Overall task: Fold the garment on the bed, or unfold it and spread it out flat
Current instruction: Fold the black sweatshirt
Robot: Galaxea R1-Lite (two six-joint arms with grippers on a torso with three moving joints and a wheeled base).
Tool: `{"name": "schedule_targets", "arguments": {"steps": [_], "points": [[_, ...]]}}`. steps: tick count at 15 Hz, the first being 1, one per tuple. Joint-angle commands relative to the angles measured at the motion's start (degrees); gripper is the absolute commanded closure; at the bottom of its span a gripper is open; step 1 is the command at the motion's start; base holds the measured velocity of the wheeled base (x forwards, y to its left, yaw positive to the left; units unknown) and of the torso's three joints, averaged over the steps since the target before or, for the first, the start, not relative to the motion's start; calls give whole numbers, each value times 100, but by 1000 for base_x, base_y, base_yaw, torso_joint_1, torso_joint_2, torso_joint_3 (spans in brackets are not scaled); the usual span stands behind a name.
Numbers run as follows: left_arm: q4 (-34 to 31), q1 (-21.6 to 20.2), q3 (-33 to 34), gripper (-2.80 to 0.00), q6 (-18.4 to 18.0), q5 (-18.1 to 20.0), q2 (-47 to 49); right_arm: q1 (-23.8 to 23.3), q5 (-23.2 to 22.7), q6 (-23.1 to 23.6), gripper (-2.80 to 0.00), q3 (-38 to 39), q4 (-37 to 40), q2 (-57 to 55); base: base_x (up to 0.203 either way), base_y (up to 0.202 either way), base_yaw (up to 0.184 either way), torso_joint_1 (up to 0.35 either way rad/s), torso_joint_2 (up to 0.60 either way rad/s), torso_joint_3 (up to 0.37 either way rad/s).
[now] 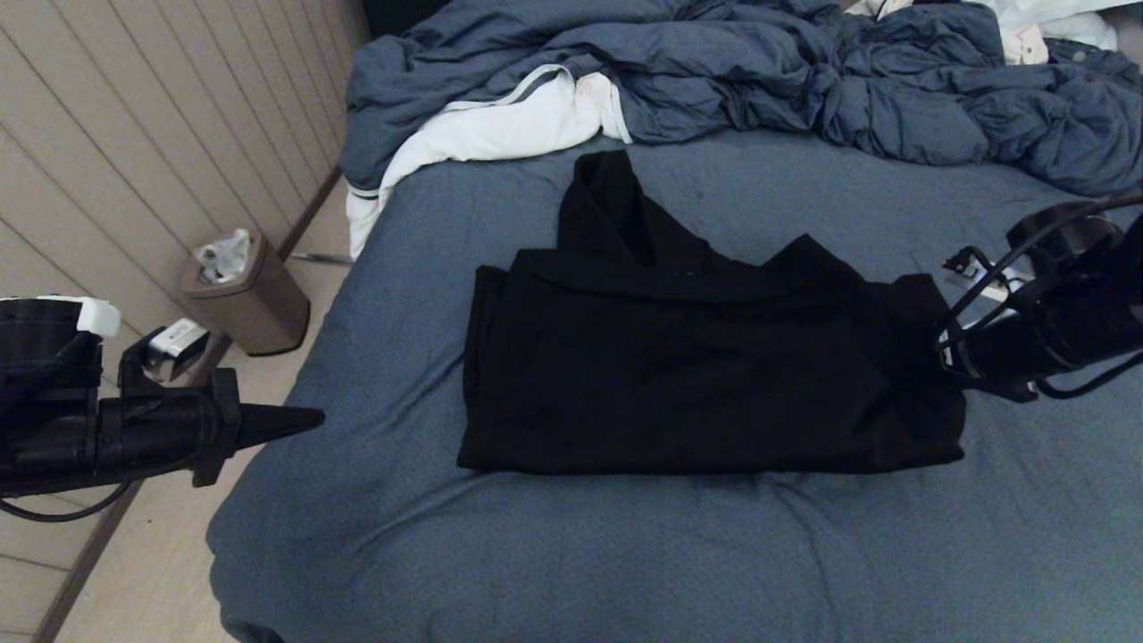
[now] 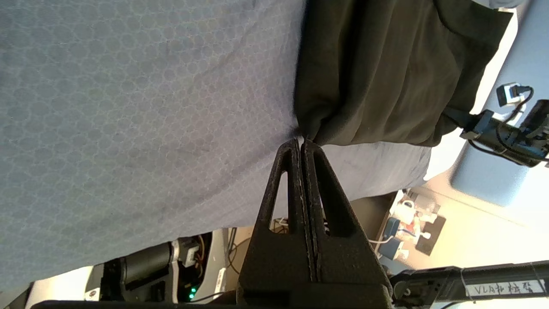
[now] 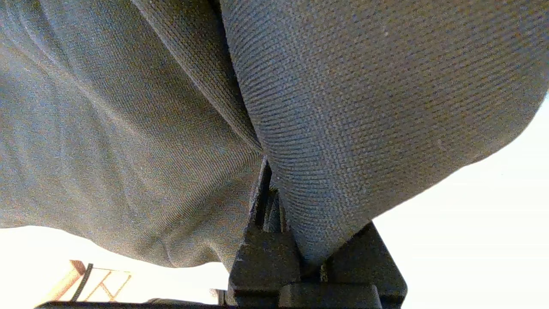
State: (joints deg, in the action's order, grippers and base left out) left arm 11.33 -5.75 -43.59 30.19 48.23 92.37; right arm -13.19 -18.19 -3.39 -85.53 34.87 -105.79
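The black knit hooded sweatshirt (image 1: 696,357) lies folded into a rough rectangle at the middle of the bed with its slate-blue, finely honeycomb-textured sheet (image 1: 429,554), its hood pointing toward the crumpled blue-grey duvet (image 1: 714,71) and the white cloth with a grey stripe (image 1: 500,125) beyond it. The right end effector (image 1: 929,366) is at the sweatshirt's right edge, closed on a fold of its fabric; only the right wrist view shows the ribbed weave pinched between the fingers (image 3: 263,197). The left end effector (image 1: 299,418), tapered and pressed closed with nothing in it, hangs off the sweatshirt's left side at the bed edge, its tips over the sheet, near a tan wastebin (image 1: 250,299).
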Motion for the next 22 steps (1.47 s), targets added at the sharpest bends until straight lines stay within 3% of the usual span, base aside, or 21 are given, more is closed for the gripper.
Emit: {"name": "schedule_targets", "arguments": {"steps": [1, 2, 3, 6, 18, 22], "points": [[10, 4, 0, 0, 22, 29, 0, 1, -2, 13, 0, 54, 19, 14, 0, 0, 0, 0, 0, 0], [7, 1, 5, 0, 22, 29, 0, -1, 8, 33, 0, 83, 29, 34, 0, 0, 0, 0, 0, 0], [1, -5, 1, 0, 22, 29, 0, 6, 15, 181, -280, 251, 10, 102, 0, 0, 0, 0, 0, 0], [10, 4, 0, 0, 22, 29, 0, 12, 0, 406, -280, 282, -27, 197, 0, 0, 0, 0, 0, 0], [3, 4, 18, 0, 31, 29, -8, -29, 7, 365, -280, -123, 10, 1923, 0, 0, 0, 0, 0, 0], [2, 4, 18, 0, 31, 38, -26, 27, -2, 305, -280, -334, -45, 1910, 0, 0, 0, 0, 0, 0]]}}
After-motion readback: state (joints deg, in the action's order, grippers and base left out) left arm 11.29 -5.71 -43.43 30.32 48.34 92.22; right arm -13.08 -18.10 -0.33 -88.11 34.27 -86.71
